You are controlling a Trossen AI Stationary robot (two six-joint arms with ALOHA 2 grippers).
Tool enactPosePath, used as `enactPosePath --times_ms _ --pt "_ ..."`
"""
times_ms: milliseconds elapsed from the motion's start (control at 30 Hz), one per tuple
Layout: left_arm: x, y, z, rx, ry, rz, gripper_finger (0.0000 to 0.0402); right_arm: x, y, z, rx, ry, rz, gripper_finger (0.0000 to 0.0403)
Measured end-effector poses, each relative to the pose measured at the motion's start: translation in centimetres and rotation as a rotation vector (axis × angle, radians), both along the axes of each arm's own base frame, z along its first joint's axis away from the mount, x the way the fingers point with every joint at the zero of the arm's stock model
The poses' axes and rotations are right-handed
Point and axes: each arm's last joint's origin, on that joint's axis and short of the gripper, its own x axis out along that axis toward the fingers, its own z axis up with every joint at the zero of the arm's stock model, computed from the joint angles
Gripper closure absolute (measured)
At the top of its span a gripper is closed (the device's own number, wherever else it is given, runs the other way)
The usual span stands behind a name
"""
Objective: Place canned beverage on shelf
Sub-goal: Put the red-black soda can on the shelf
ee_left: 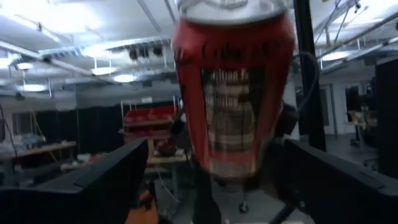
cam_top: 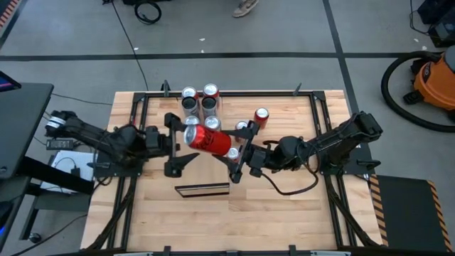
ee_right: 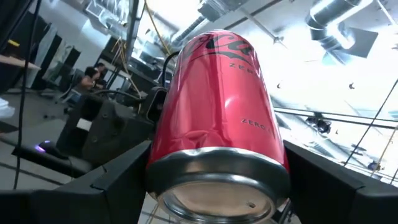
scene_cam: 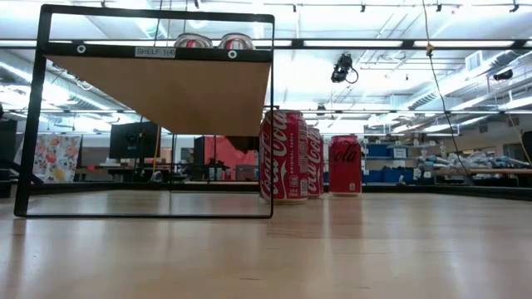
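A red aluminium drink can (cam_top: 208, 140) hangs on its side between two dark robot grippers facing each other over the pale slatted wooden table (cam_top: 284, 213). The right gripper (ee_right: 217, 149) clamps it, one finger pressed to each flank and the silver base towards that wrist. The left gripper (ee_left: 211, 155) has its fingers spread wide around the can's top end, clear of it on both sides. "ZERO" and part of a black Coca-Cola script can be read on the can.

Directly below the fingers runs the long pale wood shelf in a black frame (scene_cam: 166, 91). A small label on its front edge reads "SHELF 1(4)".

Just beside the right gripper's fingers, three red upright cans (scene_cam: 287, 156) stand on the table, two with white Coca-Cola script and one with black facing the low camera.

Beyond both pairs of fingers, a cluster of four upright cans (cam_top: 199, 99) crowds the shelf's far end.

An orange shop vacuum (cam_top: 430, 78) sits on the grey floor well past the right arm.
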Motion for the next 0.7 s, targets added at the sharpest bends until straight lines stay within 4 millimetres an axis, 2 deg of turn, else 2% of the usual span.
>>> enactPosePath --times_ms 167,300,533,700 --pt "1.8 -0.2 0.5 0.016 -0.020 0.008 0.0004 0.1 -0.4 0.0 -0.010 -0.004 0.012 0.0078" --pt "3.2 -0.4 1.7 0.018 -0.038 0.009 0.0003 0.2 -0.5 0.0 -0.007 -0.001 0.005 0.0078" --pt "3.9 -0.2 3.1 0.037 -0.072 -0.011 0.0005 0.2 -0.5 -0.1 -0.009 0.004 0.007 0.0078" --pt "4.0 0.1 3.2 0.041 -0.079 -0.012 0.0026 0.2 -0.5 -0.1 -0.010 0.006 0.007 0.0078"
